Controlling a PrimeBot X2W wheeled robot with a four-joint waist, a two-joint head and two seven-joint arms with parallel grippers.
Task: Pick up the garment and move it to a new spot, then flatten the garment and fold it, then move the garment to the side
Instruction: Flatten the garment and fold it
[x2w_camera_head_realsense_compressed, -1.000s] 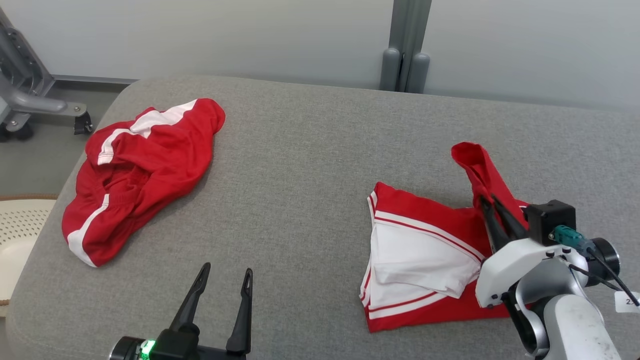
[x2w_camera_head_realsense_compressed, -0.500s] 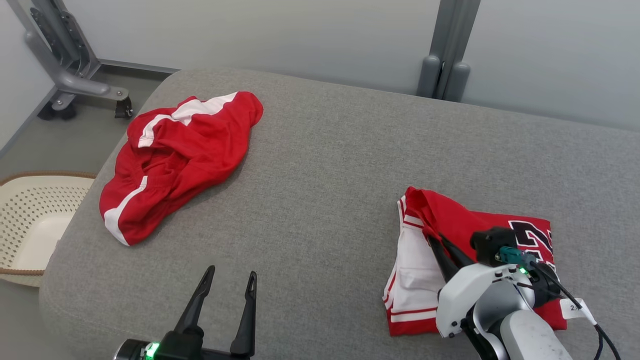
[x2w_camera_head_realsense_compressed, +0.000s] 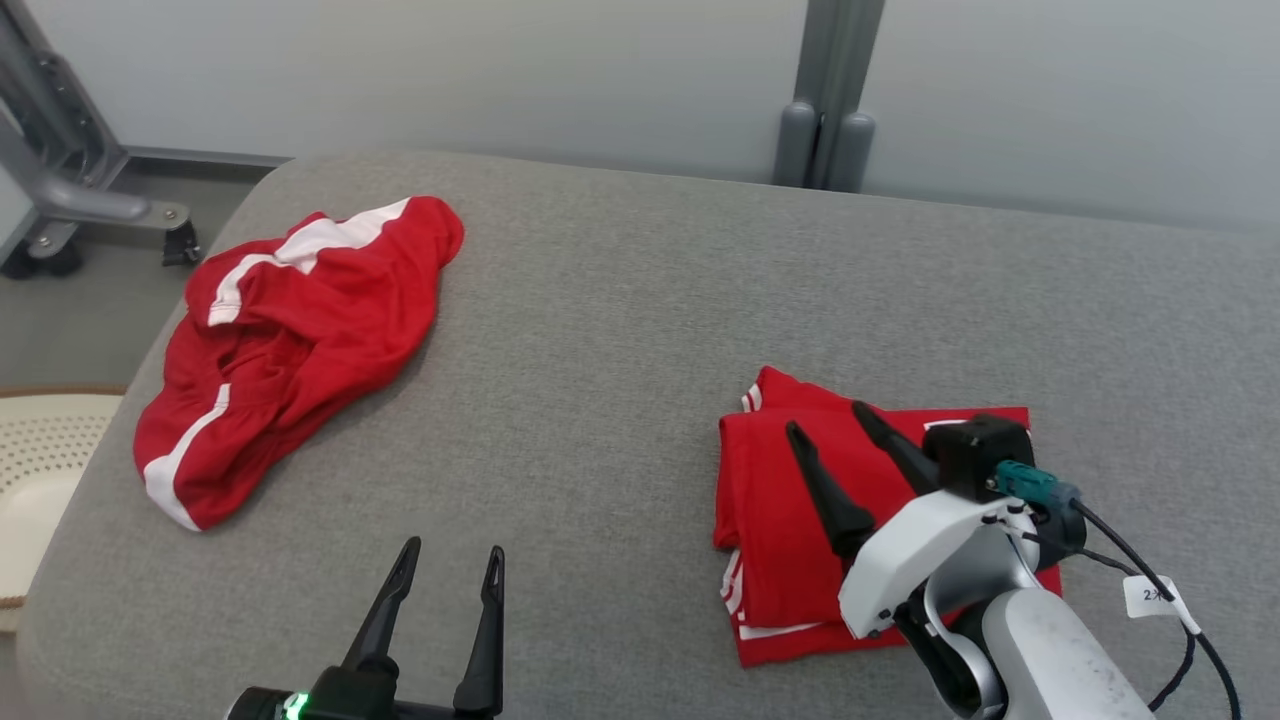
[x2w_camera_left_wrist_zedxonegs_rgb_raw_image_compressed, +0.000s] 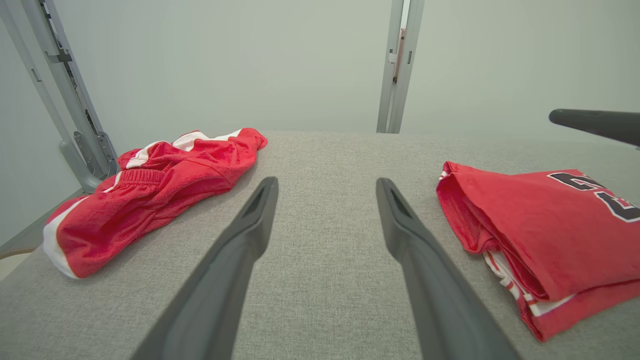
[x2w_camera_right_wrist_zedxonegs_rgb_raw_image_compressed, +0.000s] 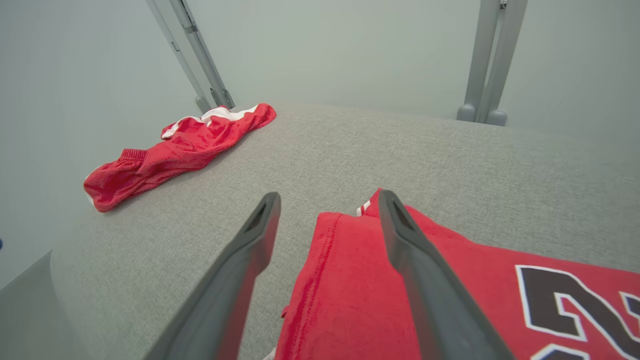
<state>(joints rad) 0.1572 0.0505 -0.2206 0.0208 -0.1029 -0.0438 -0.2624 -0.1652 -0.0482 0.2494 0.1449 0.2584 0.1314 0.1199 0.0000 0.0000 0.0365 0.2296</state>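
Grey padded surface (x2w_camera_head_realsense_compressed: 620, 330) is carrying two red garments | folded jersey (x2w_camera_head_realsense_compressed: 762, 505) is lying at near right, black numeral facing up | right gripper (x2w_camera_head_realsense_compressed: 828, 420) is hovering over its left part, fingers spread, gripping nothing | left gripper (x2w_camera_head_realsense_compressed: 452, 550) is hovering near left, fingers apart, empty | crumpled shorts (x2w_camera_head_realsense_compressed: 300, 330) are lying far left

The right tool (x2w_camera_head_realsense_compressed: 826, 418), a second ago pinched on a raised flap of the red jersey (x2w_camera_head_realsense_compressed: 765, 480), has let go and spread its fingers (x2w_camera_head_realsense_compressed: 820, 490) above the cloth, and the flap now lies flat, red uppermost where white showed.
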